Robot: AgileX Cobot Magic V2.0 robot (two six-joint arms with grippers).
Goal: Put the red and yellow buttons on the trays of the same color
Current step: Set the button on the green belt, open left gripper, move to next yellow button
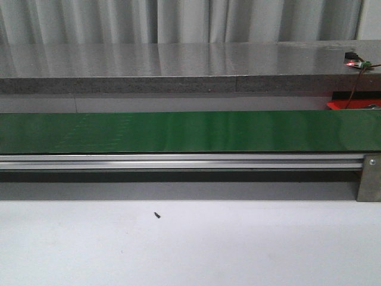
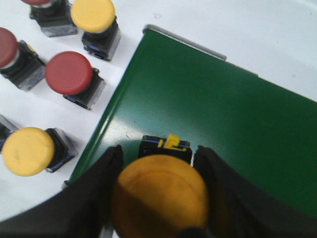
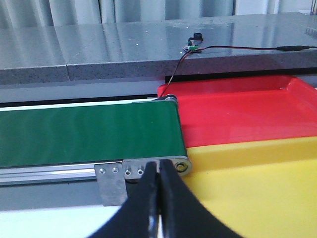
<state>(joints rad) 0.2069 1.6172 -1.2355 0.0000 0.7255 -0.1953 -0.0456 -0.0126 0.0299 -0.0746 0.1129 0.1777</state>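
In the left wrist view my left gripper (image 2: 158,151) is shut on a yellow button (image 2: 159,196), its black fingers on either side of the cap. The button hangs over the end of the green belt (image 2: 223,114). Beside that end, on the white table, stand loose buttons: a yellow one (image 2: 93,14), a red one (image 2: 69,72), another red one (image 2: 7,47) and another yellow one (image 2: 28,151). In the right wrist view my right gripper (image 3: 159,166) is shut and empty, near the belt's other end, beside the red tray (image 3: 237,109) and the yellow tray (image 3: 247,188).
The green belt (image 1: 190,131) runs across the front view on an aluminium rail (image 1: 178,161), with no gripper in that view. A grey stone ledge (image 1: 178,65) with a small wired sensor (image 1: 352,58) lies behind. A black speck (image 1: 157,215) lies on the white table.
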